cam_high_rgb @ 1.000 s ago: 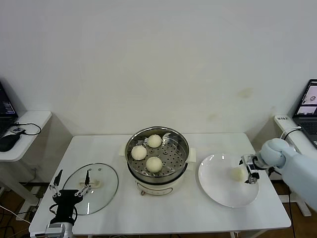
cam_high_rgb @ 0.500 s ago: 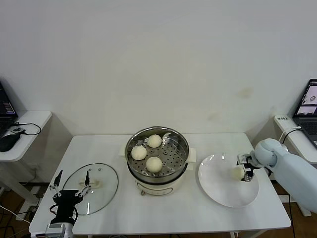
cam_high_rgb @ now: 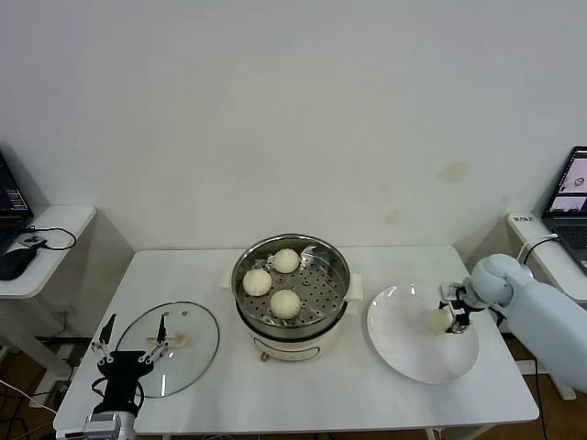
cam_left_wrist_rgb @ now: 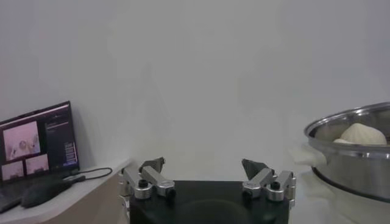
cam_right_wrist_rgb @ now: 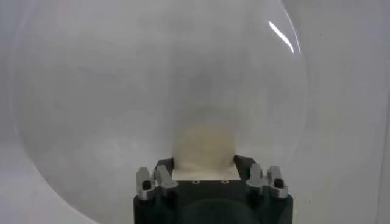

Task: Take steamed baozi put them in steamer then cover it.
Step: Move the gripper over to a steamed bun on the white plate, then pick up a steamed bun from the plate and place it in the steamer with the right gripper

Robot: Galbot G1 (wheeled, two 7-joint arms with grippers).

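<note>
my right gripper [cam_high_rgb: 449, 312] is low over the white plate [cam_high_rgb: 404, 353] on the right of the tabletop [cam_high_rgb: 367, 403], and its fingers [cam_right_wrist_rgb: 163, 173] are clamped on either side of the last steamed baozi [cam_right_wrist_rgb: 204, 149], which sits on the plate. three more baozi [cam_high_rgb: 271, 282] lie on the perforated tray of the steamer [cam_high_rgb: 292, 293] at mid-table. the cover [cam_high_rgb: 170, 346] lies flat at the left, and my left gripper [cam_high_rgb: 128, 353] hangs just beside its near edge with fingers spread wide, holding nothing.

A white plate [cam_high_rgb: 408, 353] sits on the white table [cam_high_rgb: 303, 390]; laptops [cam_high_rgb: 573, 194] stand on side tables at both edges.
</note>
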